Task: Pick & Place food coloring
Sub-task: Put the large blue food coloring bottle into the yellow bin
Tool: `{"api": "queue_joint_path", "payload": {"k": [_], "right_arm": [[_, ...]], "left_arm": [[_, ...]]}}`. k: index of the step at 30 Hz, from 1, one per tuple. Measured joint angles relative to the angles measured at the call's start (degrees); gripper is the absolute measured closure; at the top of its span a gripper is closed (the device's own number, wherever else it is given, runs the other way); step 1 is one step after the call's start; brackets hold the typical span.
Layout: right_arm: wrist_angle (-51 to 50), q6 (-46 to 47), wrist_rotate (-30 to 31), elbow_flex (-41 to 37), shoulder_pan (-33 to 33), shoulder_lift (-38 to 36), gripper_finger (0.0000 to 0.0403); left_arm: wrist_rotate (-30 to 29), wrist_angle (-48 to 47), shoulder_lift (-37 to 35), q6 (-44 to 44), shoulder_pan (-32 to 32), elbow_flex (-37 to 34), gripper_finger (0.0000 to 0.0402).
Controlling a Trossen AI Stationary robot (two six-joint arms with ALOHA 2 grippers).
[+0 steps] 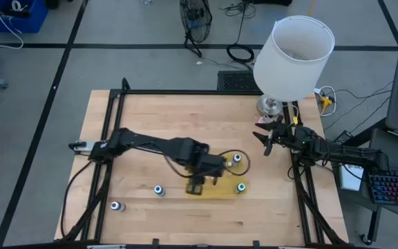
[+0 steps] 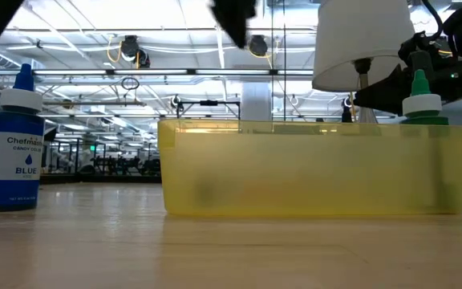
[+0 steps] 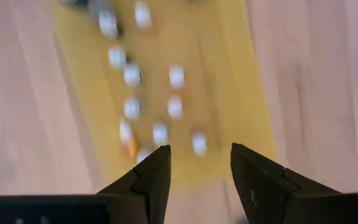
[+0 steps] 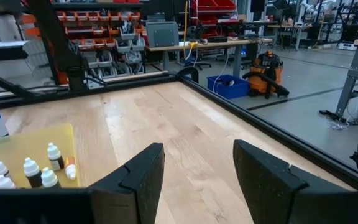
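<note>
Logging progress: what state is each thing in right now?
Left tool: open, empty, above the tray.
Right tool: open, empty, beside the lamp.
Tray: flat on the table, small bottles standing inside.
Blue bottle: upright, capped, outside the tray.

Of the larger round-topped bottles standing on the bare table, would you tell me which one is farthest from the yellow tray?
The bottle nearest the table's front-left corner; the other bottle on the wood is nearer the yellow tray.
</note>
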Motion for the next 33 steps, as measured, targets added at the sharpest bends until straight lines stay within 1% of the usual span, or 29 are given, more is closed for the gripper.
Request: {"api": "queue_joint_path", "payload": {"k": [3,6,8,13,16,19,22,24,26,28,31,33], "right_arm": [[0.0,0.0,0.0,0.0,0.0,0.0,0.0222],[0.0,0.0,0.0,0.0,0.0,0.0,0.0222],[0.0,0.0,0.0,0.0,0.0,0.0,0.0222],[0.0,0.0,0.0,0.0,0.0,0.0,0.0222],[0.0,0.0,0.0,0.0,0.0,0.0,0.0222],[0.0,0.0,0.0,0.0,0.0,0.0,0.0222],[0.0,0.0,0.0,0.0,0.0,0.0,0.0222],[0.0,0.0,0.0,0.0,0.0,0.0,0.0222],[0.0,0.0,0.0,0.0,0.0,0.0,0.0222],[0.0,0.0,0.0,0.0,0.0,0.0,0.0222],[0.0,0.0,0.0,0.0,0.0,0.0,0.0222],[0.0,0.0,0.0,0.0,0.0,0.0,0.0222]], "left_arm": [[-3.4,-4.5,-4.1,-3.2,-2.0,-3.4,0.0231],[-6.6,-7.1,-8.7,-9.0,-4.0,-9.4,0.0231],[-6.7,-7.2,-11.5,-14.0,-4.9,-14.3,0.0231],[-7.2,-7.1,-16.2,-30.3,-5.6,-25.3,0.0231],[-5.5,-7.1,-18.3,-38.0,-5.8,-31.7,0.0229],[-3.5,-6.8,-20.5,-43.1,-6.8,-38.0,0.0212],[-4.1,-4.7,-23.6,-47.2,-8.8,-44.3,0.0186],[-4.0,-2.9,-25.8,-48.0,-10.2,-47.6,0.0170],[-5.3,-2.2,-28.1,-49.3,-11.6,-49.5,0.0159],[-9.0,-2.3,-30.6,-51.7,-12.8,-49.7,0.0153],[-13.9,-2.2,-35.3,-53.4,-14.3,-49.3,0.0151],[-15.5,-2.0,-38.8,-54.9,-15.0,-49.2,0.0151]]}}
